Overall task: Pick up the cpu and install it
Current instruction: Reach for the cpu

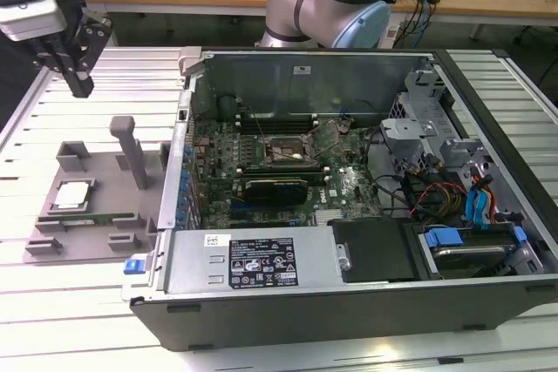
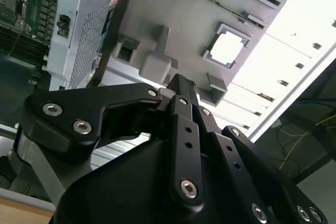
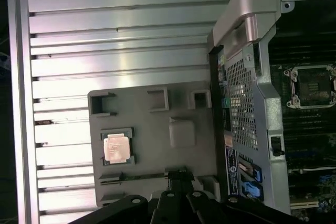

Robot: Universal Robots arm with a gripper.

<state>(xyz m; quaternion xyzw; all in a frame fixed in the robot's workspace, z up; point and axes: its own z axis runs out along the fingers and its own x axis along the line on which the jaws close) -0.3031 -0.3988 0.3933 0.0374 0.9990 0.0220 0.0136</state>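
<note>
Gripper (image 1: 80,86) hangs in the air at the exterior view's left, over the slatted table (image 1: 44,119), above the far side of the grey tray (image 1: 100,167). We read its fingers as brought together at the tips, or very nearly so, with nothing between them; both wrist views show the black fingers (image 2: 181,90) meeting in one narrow tip, empty.

The cpu (image 1: 72,195) lies flat in its square recess on the tray, silvery lid up, well apart from the gripper. It also shows in the first wrist view (image 3: 115,147) and, washed out bright, in the second wrist view (image 2: 227,50). Untouched, as we see it. A thin green memory stick (image 1: 87,218) lies in a slot just beside the cpu's recess, and a grey upright post (image 1: 131,150) stands on the same tray between the cpu and the computer case (image 1: 349,324).

Inside the open case the socket (image 1: 288,152) sits bare on the motherboard, its frame visible in the first wrist view (image 3: 310,85); no chip in it.

Step in hand, our judgement: the approach for the pick, nothing grasped, install not begun.

What the pick calls for, we judge: fingers spread wider than the chip, centred square over the recess, and a straight descent so the tips take the thin rim on two opposite sides. They must clear the recess walls, the memory stick and the post. The chip is flat and low, so there is little edge to grip.
</note>
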